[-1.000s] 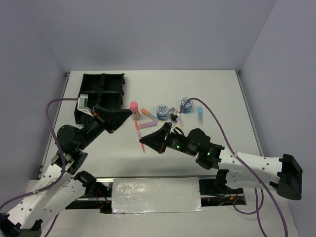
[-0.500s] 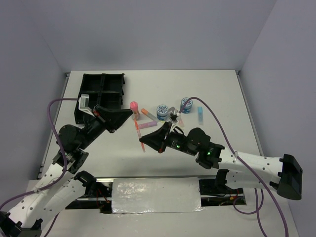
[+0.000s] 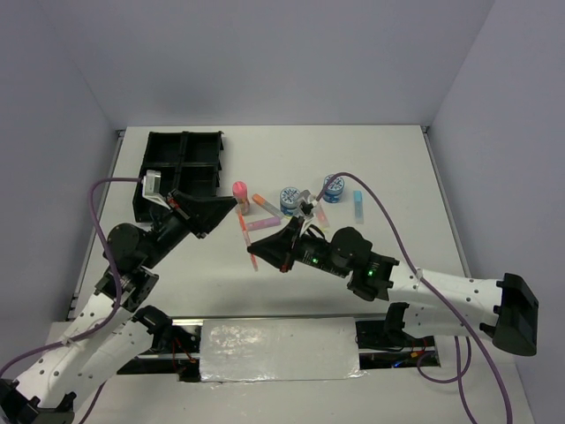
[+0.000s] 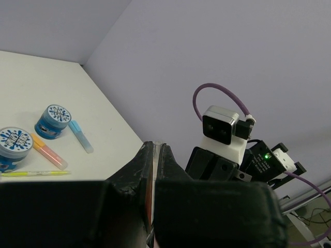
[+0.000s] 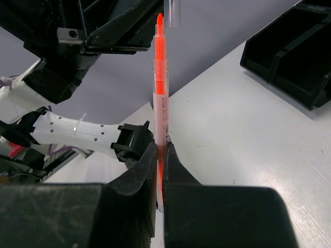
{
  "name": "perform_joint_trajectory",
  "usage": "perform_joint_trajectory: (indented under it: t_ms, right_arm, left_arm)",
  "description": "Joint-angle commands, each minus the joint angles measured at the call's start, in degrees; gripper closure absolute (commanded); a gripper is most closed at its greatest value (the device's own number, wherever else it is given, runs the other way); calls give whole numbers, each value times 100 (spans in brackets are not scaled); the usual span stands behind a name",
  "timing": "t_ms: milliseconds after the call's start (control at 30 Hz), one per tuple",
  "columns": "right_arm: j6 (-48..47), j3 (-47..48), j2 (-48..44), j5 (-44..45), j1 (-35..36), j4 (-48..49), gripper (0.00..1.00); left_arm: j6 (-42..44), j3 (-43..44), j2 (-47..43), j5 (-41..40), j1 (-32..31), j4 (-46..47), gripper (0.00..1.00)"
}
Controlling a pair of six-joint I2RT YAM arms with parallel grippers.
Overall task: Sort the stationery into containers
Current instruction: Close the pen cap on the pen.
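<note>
the thin orange pen [image 5: 160, 93] is clamped in the closed right claw [image 5: 160, 147]; the left claw [image 4: 154, 147] is closed too, its hold cannot be told

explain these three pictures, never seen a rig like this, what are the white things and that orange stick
Two robot arms are bolted to a white table. One picture looks down from above; the other two come from cameras on each wrist. On the table lie a black four-compartment tray, two blue tins, a pink-capped tube, a light-blue marker and more. The right tool is shut on a thin orange pen. The left tool is shut too, close by the pen's tip; whether it touches it I cannot tell.
</note>
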Motion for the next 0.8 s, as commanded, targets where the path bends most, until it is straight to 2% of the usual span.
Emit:
perform_joint_trajectory:
  t_ms: [0, 767]
  right_arm:
    - [-36, 186, 36, -55, 53, 151, 100]
    - [-167, 476, 141, -29, 53, -183, 100]
  left_arm:
    - [168, 292, -163, -243, -12, -7, 100]
    - [317, 336, -242, -315, -12, -263, 100]
